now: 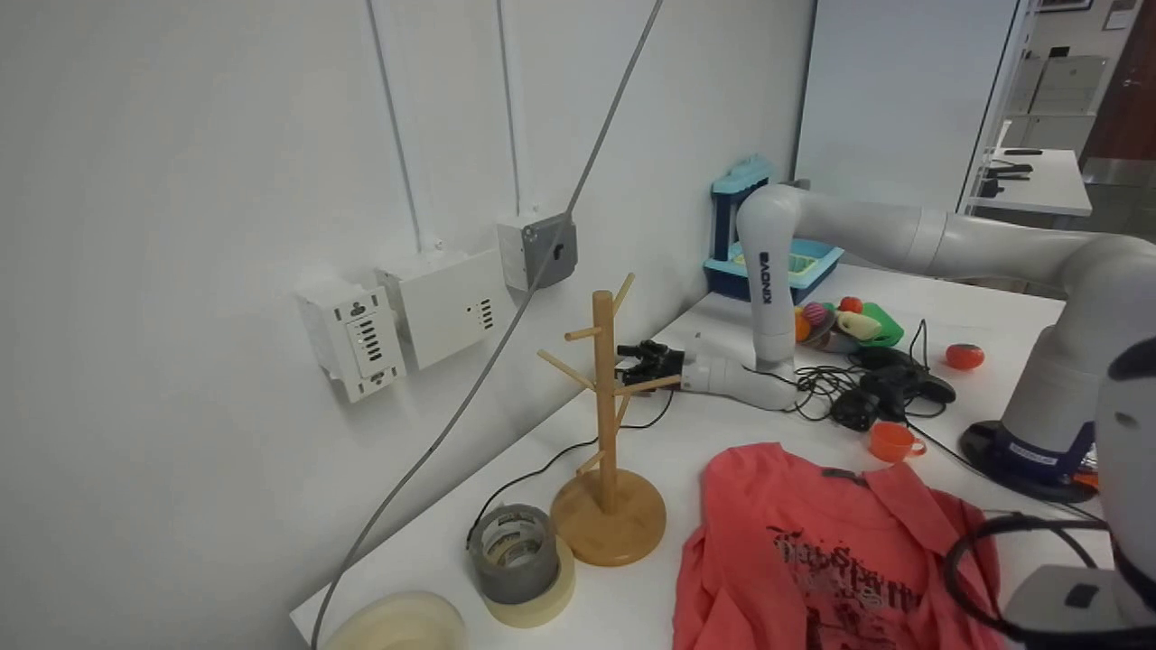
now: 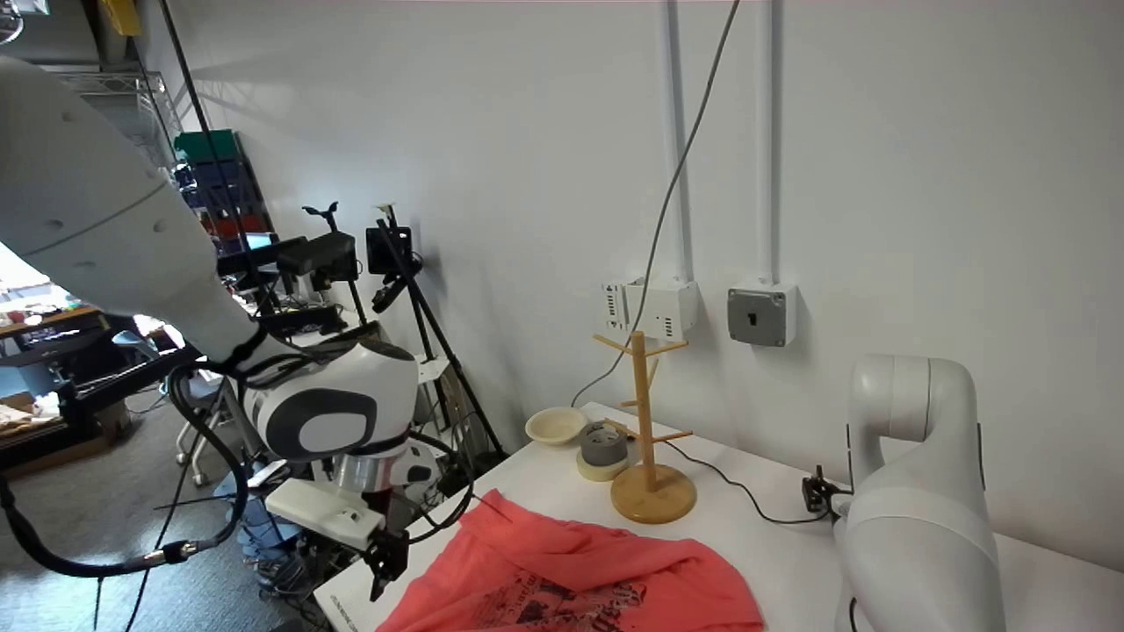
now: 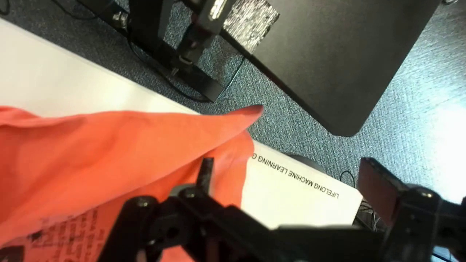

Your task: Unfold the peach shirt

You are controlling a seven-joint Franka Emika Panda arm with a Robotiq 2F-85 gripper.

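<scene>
The peach shirt lies on the white table with its dark print facing up; it also shows in an exterior view. In the wrist view the shirt has a flap folded over, its edge running beside the print and its pointed corner at the table edge. My gripper is open, with nothing between its fingers. One finger appears over the shirt's edge, the other past the table corner. In an exterior view the gripper hangs above the table corner, beside the shirt, apparently not touching it.
A wooden mug tree, tape rolls and a pale bowl stand along the wall side. A second white arm stands on the table. An orange cup and a game controller lie near that arm.
</scene>
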